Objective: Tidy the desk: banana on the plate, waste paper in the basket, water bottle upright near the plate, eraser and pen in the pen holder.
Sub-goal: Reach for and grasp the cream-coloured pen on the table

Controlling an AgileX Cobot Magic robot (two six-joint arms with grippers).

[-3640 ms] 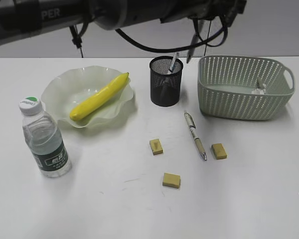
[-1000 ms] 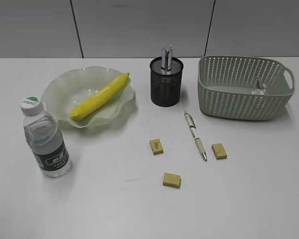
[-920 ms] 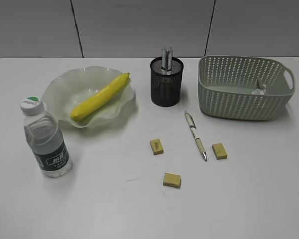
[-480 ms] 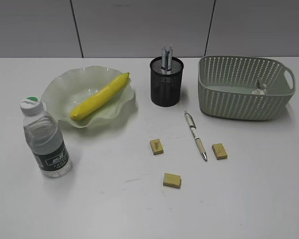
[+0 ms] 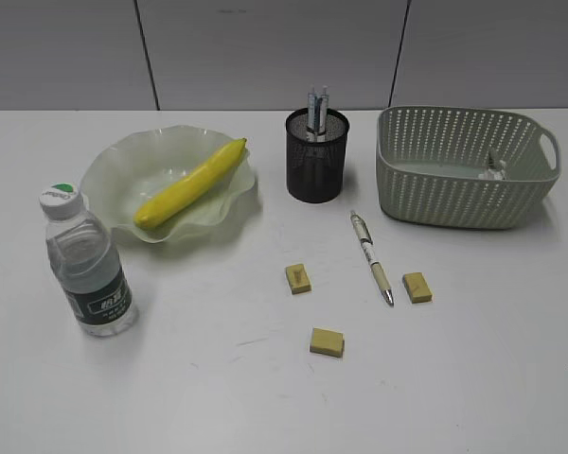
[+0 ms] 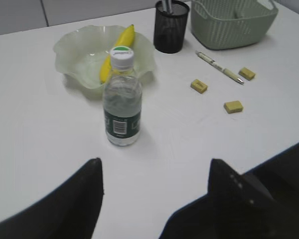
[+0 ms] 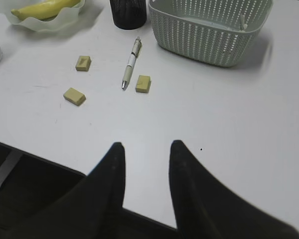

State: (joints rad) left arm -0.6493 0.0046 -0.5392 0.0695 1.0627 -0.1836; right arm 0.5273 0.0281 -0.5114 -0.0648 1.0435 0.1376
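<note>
Exterior view: white desk (image 5: 170, 397), no arm in sight. Banana (image 5: 189, 184) lying across the ruffled pale-green plate (image 5: 109, 170) at back left. Water bottle (image 5: 85, 265) upright in front of the plate, near its left edge. Black mesh pen holder (image 5: 315, 165) at centre back with pens (image 5: 315, 106) sticking out. Perforated basket (image 5: 454, 189) at back right, crumpled waste paper (image 5: 493, 170) inside near its right end. Loose pen (image 5: 371, 256) lying on the desk in front of the holder, flanked by three tan erasers: left one (image 5: 298, 278), right one (image 5: 417, 287), front one (image 5: 327, 341).

Left wrist view: left gripper (image 6: 154, 174) wide open, empty, hanging over the desk's near edge, well short of the bottle (image 6: 121, 104); plate (image 6: 72, 59) and banana (image 6: 117, 50) just behind it.

Right wrist view: right gripper (image 7: 147, 164) partly open, holding nothing, poised above bare desk well apart from the pen (image 7: 131, 62), erasers and basket (image 7: 204, 35).
</note>
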